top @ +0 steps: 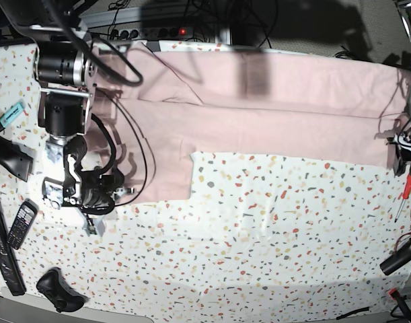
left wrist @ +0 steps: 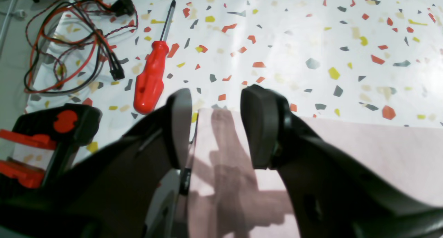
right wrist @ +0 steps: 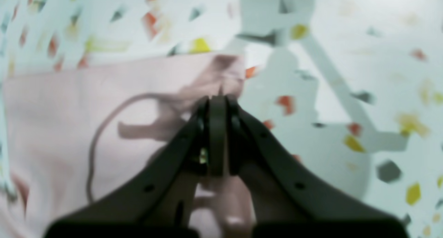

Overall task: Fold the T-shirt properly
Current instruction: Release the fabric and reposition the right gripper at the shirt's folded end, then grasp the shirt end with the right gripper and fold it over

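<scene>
Black fingers of the right gripper [right wrist: 218,103] are pinched on a corner of the T-shirt [top: 259,114], spread along the table's near side. Left gripper [left wrist: 216,127] is held spread over the opposite corner; both corners should be lifted evenly.

I see the T-shirt [top: 259,114], pale pink and plain side up, lying flat as a long band across the near side of my speckled table. One section hangs farther from me on my right side, ending in a straight edge, and its surface looks mostly smooth.
</scene>
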Controlling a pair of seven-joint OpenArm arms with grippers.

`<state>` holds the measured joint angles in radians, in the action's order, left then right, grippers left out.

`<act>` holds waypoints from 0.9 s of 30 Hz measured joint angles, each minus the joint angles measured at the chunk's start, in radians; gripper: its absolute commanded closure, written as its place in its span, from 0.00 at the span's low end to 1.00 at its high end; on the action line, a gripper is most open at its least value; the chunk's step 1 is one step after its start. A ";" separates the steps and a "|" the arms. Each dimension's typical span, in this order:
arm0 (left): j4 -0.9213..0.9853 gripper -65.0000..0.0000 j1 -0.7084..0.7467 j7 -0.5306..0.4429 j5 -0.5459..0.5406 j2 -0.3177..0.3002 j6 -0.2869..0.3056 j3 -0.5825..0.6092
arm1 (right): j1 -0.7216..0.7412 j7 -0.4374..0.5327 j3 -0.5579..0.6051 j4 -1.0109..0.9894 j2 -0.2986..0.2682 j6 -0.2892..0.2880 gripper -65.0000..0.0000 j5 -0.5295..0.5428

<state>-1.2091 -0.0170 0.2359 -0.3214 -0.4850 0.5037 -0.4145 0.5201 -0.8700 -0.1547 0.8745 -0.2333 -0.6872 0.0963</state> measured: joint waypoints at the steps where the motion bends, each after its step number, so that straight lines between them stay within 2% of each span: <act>1: 0.000 0.61 0.000 0.000 0.000 0.000 0.000 0.000 | -0.012 -0.009 0.000 0.032 0.002 -0.002 1.00 0.006; 4: 0.000 0.61 0.001 -0.001 0.000 0.000 0.000 0.000 | -0.054 -0.037 0.004 0.160 0.017 -0.003 1.00 0.006; 8: 0.000 0.61 0.000 0.000 0.000 0.000 0.000 0.000 | -0.109 -0.078 0.026 0.369 0.015 -0.005 1.00 0.116; 13: 0.000 0.61 0.004 0.000 0.000 0.000 0.000 0.000 | -0.271 -0.127 0.074 0.602 0.014 -0.003 1.00 0.136; 15: 0.000 0.61 0.006 0.003 0.001 0.000 0.000 -0.001 | -0.348 -0.131 0.082 0.697 0.019 -0.003 1.00 0.167; 21: 0.000 0.61 0.018 0.003 0.000 0.000 0.000 -0.001 | -0.543 -0.129 0.079 0.977 0.031 -0.005 1.00 0.169; 27: 0.000 0.61 0.017 0.003 0.000 0.000 0.000 -0.001 | -0.711 -0.119 0.079 1.161 0.029 -0.006 1.00 0.219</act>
<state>-1.2087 0.0002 0.2386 -0.3210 -0.4850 0.5037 -0.4156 -0.1905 -0.9890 -0.0757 2.0357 -0.2043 -0.6930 0.3149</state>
